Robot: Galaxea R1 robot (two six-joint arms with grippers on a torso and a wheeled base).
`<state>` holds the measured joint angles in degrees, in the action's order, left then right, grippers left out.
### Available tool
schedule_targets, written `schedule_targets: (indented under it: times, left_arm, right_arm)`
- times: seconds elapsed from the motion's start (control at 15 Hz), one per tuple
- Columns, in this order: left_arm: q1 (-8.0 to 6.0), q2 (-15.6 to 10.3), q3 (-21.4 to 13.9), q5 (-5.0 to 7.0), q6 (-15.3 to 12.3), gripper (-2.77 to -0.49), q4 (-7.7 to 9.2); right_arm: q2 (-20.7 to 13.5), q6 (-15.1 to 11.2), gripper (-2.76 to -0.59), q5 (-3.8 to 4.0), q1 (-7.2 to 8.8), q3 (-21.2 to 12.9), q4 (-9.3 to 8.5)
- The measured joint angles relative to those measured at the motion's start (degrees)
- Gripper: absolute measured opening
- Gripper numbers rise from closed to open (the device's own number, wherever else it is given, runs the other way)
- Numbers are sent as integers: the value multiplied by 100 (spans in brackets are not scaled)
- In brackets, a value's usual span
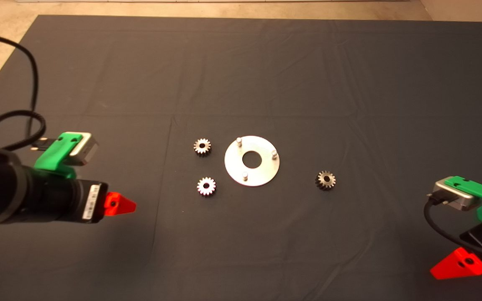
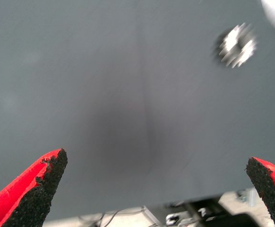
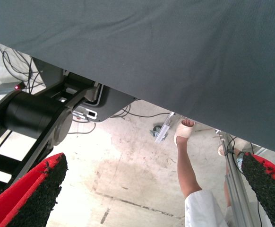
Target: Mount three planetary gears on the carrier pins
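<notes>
Flat round shiny metal disc (image 1: 266, 173) with a central hole, lying mid-worktop on the dark grey mat (image 1: 241, 75). Three short silver carrier pins (image 1: 238, 141) standing up from it in a triangle, all bare. Three small silvery-grey toothed planetary gears (image 1: 202, 147) flat on the mat, none on a pin: two just beside the disc on its left side, one nearer the far edge and one (image 1: 206, 186) nearer the front; a third, darker gear (image 1: 325, 180) apart from the disc on its right.

Left gripper (image 2: 151, 189) reaching in from the left edge, above bare mat, well short of the gears; jaws spread wide, holding nothing. Blurred gear (image 2: 237, 45) and a sliver of the disc visible beyond its black pads (image 2: 43, 189).

Right gripper (image 3: 151, 189) parked at the lower right edge, jaws apart and empty, looking past the mat's edge to a concrete floor with cables, a black robot base (image 3: 33, 118) and a person's leg (image 3: 187, 165).
</notes>
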<state>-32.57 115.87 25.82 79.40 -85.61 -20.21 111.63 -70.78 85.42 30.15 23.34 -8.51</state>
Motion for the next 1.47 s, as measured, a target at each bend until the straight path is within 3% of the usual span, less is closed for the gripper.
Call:
schedule_targets:
  times: [0.2,0.33,0.47,0.67,0.73,0.87,0.93,1.07,1.27,1.47]
  left_arm:
    - [77,423,360,-128,1,-50,-366]
    - [312,466,541,-150,1,-50,-661]
    - [568,604,690,-95,-2,-50,-760]
    - [595,949,772,-193,-139,-50,-1034]
    - [618,1024,854,-188,-221,-50,-1198]
    - [830,1234,1025,-167,-245,-50,-1452]
    - [948,1296,1097,-161,-256,-50,-1481]
    - [984,1324,1218,-173,-256,-50,-1597]
    - [1080,1320,1396,-161,-224,-50,-1978]
    - [1179,1621,1566,-151,-62,-50,-2107]
  right_arm:
    - [15,2,-61,-15,0,0,-2]
    - [15,2,-61,-28,1,0,-3]
    - [25,2,-61,-37,0,0,-3]
    - [25,5,-61,-34,0,0,-3]
    - [25,5,-61,-28,-2,0,-3]
    - [45,26,-61,-59,3,0,-6]
    - [44,28,-61,-80,0,0,-6]
    - [39,28,-61,-56,-11,0,-8]
    - [36,30,-61,-85,-11,-4,-8]
    - [33,28,-61,-100,-11,-4,-8]
